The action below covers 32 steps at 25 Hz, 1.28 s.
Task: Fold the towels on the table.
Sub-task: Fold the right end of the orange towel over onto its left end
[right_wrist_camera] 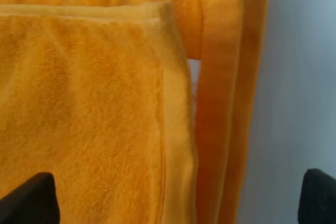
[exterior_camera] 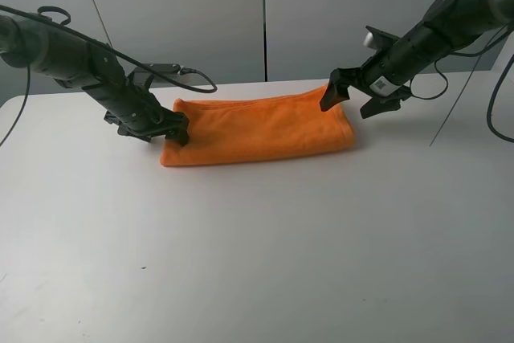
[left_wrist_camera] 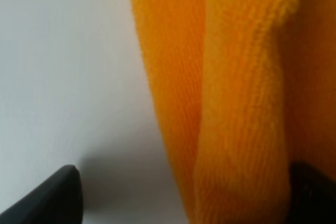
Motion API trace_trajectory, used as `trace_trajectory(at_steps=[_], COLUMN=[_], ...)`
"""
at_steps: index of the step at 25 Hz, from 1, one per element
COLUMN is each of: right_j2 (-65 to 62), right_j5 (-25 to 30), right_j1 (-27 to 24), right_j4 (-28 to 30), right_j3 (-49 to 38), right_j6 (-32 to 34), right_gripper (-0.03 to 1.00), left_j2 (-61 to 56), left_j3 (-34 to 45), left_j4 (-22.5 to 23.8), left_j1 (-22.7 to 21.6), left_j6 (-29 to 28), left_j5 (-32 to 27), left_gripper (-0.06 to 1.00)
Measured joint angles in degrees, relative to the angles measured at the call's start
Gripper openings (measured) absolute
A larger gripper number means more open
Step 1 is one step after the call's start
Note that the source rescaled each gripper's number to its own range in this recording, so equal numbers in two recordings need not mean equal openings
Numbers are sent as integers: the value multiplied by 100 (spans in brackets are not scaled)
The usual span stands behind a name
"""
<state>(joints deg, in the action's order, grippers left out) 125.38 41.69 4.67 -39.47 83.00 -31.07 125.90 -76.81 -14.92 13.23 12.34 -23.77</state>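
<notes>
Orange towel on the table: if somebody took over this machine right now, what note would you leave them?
Left gripper: open, jaws astride the left end of the towel.
Right gripper: open, at the towel's back right corner, nothing held.
Towel: lies as a long strip on the table; the right wrist view shows stacked layers at its edge.
Done: apparently one lengthwise fold.
Left: probably a fold end to end; neither end is gripped yet.

The towel [exterior_camera: 265, 128] is plain bright orange, the table [exterior_camera: 257, 263] matte white.
</notes>
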Motion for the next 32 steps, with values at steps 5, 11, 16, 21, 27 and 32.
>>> trace_trajectory(at_steps=[5,11,16,21,27,32], right_j2=[28,28,28,98,285,297], right_j5=[-171,-161,-102,-7,2,2], right_j1=[0,0,0,0,0,0], right_j4=[214,393,128,-88,-142,-119], right_j3=[0,0,0,4,4,4], right_j6=[308,557,421,259,222,222], right_gripper=[98,98,98,98,98,98], left_j2=[0,0,0,0,0,0], left_j3=[0,0,0,0,0,0], left_j4=[0,0,0,0,0,-11], left_j1=[0,0,0,0,0,0], left_j6=[0,6,6,6,6,48], left_j5=[0,-4,-4,-4,-15,-13], left_gripper=[99,99,99,99,99,99])
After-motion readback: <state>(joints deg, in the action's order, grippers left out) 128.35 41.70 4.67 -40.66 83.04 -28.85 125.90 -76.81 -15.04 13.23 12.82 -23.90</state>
